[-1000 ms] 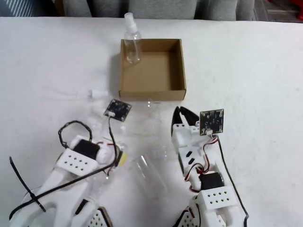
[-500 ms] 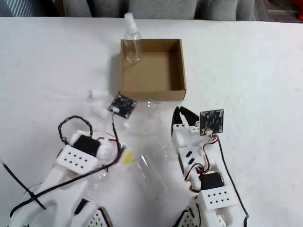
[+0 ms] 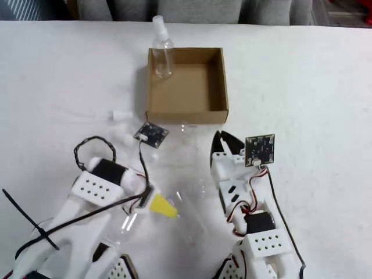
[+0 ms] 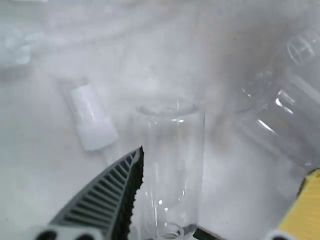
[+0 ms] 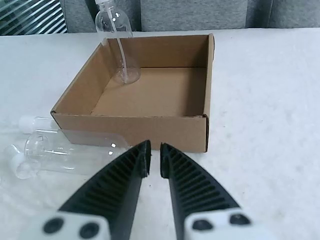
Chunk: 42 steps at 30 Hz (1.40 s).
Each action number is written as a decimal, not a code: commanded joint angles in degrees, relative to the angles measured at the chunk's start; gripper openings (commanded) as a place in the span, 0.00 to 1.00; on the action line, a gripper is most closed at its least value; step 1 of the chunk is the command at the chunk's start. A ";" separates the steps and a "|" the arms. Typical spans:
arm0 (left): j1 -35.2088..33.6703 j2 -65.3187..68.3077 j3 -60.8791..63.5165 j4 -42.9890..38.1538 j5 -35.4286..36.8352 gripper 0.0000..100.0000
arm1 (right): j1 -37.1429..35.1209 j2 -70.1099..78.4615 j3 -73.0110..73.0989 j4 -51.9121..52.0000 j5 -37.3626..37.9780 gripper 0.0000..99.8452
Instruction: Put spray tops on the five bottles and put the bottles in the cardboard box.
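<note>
While the fingers of the left gripper (image 4: 225,162) stood wide apart, an uncapped bottle (image 4: 170,165) sat between them (a loose spray top (image 4: 92,122) just past the black finger's tip). The right gripper (image 5: 155,147) had its fingers nearly together, the cardboard box (image 5: 130,126) beyond their tips.

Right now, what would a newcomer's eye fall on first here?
The cardboard box, centre of the high view, with one spray-topped bottle standing in its far corner. Nearer, the left claw stands open around a clear bottle, a loose spray top lying beside it.
</note>
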<state>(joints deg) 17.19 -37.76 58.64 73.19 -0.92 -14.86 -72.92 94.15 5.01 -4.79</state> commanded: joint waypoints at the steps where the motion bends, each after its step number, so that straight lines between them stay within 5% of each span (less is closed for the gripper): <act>1: -4.00 -0.22 -4.04 2.90 -2.02 0.45 | 0.13 -0.22 -0.70 -1.01 0.70 0.01; 9: -6.11 -0.22 -1.76 3.87 -9.32 0.45 | 0.04 -0.22 -0.70 -1.01 0.70 0.01; 19: -6.20 0.31 7.21 -7.38 -13.80 0.45 | 0.04 -0.22 -0.70 -1.01 0.70 0.01; 34: -7.96 0.48 7.38 -7.47 -14.15 0.45 | 0.04 -0.22 -0.62 -1.01 0.70 0.01; 42: -13.23 0.48 7.74 -7.12 -21.36 0.45 | -0.13 -0.22 -0.62 -1.01 0.70 0.01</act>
<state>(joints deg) 5.49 -37.58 66.29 66.86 -20.62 -14.86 -72.92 94.15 5.01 -4.79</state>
